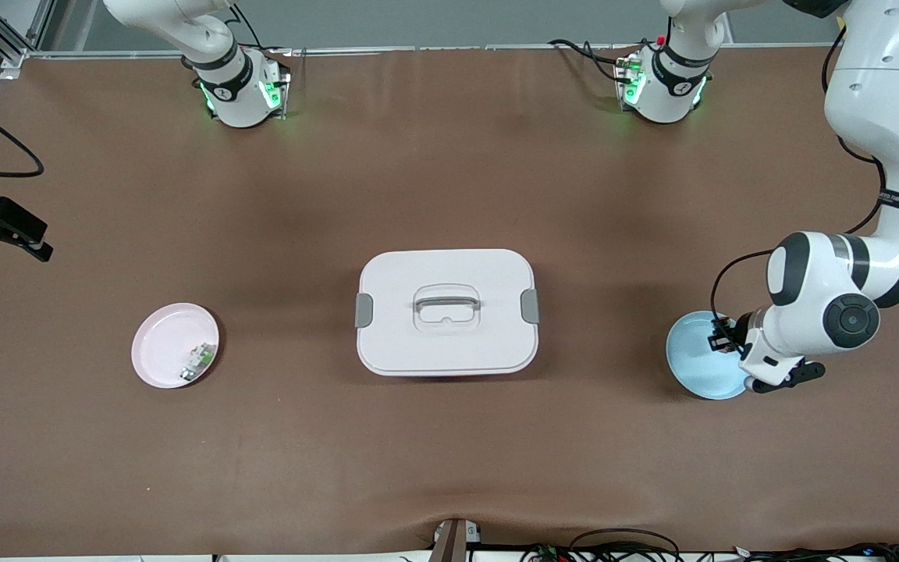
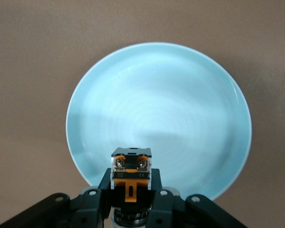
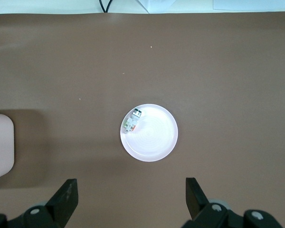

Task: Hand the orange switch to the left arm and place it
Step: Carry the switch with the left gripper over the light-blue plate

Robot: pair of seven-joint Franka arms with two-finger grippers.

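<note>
My left gripper point(image 1: 723, 337) is shut on the orange switch point(image 1: 719, 331), a tiny black part with orange pieces, and holds it just above the light blue plate point(image 1: 695, 365) at the left arm's end of the table. In the left wrist view the switch point(image 2: 131, 172) stands between the fingers of the left gripper point(image 2: 131, 192), over the plate's point(image 2: 156, 104) rim. My right gripper point(image 1: 8, 228) is open and empty, up in the air at the right arm's end of the table; its own view shows it point(image 3: 130, 199) spread wide. The white box point(image 1: 403, 343) sits mid-table.
A pink plate point(image 1: 162, 342) lies toward the right arm's end and holds a small green-and-white component point(image 1: 200, 359). Both show in the right wrist view, plate point(image 3: 154, 140) and component point(image 3: 133, 121), with the box's edge point(image 3: 0, 147) beside them. Cables run along the table's edges.
</note>
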